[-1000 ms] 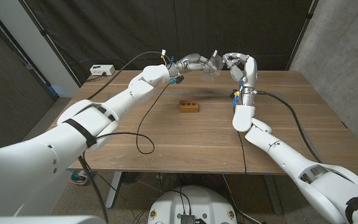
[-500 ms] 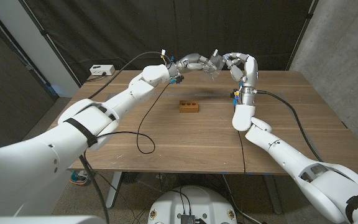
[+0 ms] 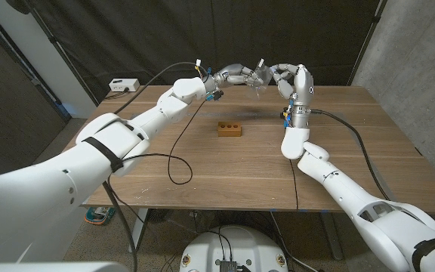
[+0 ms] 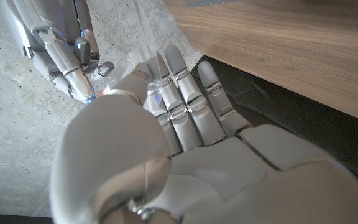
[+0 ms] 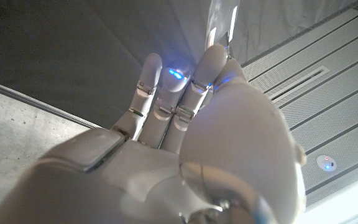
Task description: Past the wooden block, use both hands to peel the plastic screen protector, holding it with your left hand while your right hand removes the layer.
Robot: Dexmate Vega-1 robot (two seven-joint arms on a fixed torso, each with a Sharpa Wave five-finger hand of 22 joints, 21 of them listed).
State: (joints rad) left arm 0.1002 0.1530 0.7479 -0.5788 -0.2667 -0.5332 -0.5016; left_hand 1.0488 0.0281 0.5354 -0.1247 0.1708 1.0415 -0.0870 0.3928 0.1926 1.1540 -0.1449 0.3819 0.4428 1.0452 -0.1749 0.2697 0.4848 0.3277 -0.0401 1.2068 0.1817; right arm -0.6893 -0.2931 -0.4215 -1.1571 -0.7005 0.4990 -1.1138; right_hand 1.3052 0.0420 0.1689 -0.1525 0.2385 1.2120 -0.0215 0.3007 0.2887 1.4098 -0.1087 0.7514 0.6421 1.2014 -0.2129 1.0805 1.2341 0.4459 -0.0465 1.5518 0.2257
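The wooden bench (image 3: 202, 162) carries few things, and both arms reach over it to its far side, where the two hands meet in the air. The left robot hand (image 3: 236, 75) comes from the left and holds the plastic screen protector (image 3: 260, 76) with its fingers closed on it; the right robot hand (image 3: 284, 75), pointing up from its upright forearm, pinches the same sheet from the other side. The screen protector is a thin, clear, glossy sheet, raised well above the bench and past the wooden block, and the dark curtain shows through it. In the left wrist view the sheet (image 4: 143, 50) looks pale and slightly wrinkled, lying against the fingertips, with the right hand's fingers (image 4: 67, 53) just beside it. In the right wrist view a narrow clear strip (image 5: 221, 17) stands up from between the fingers. A black cable (image 3: 174, 155) curls over the bench on the left. The wooden block (image 3: 229, 128) with small holes on its top lies near the middle. A small white box (image 3: 124, 85) sits at the far left corner.
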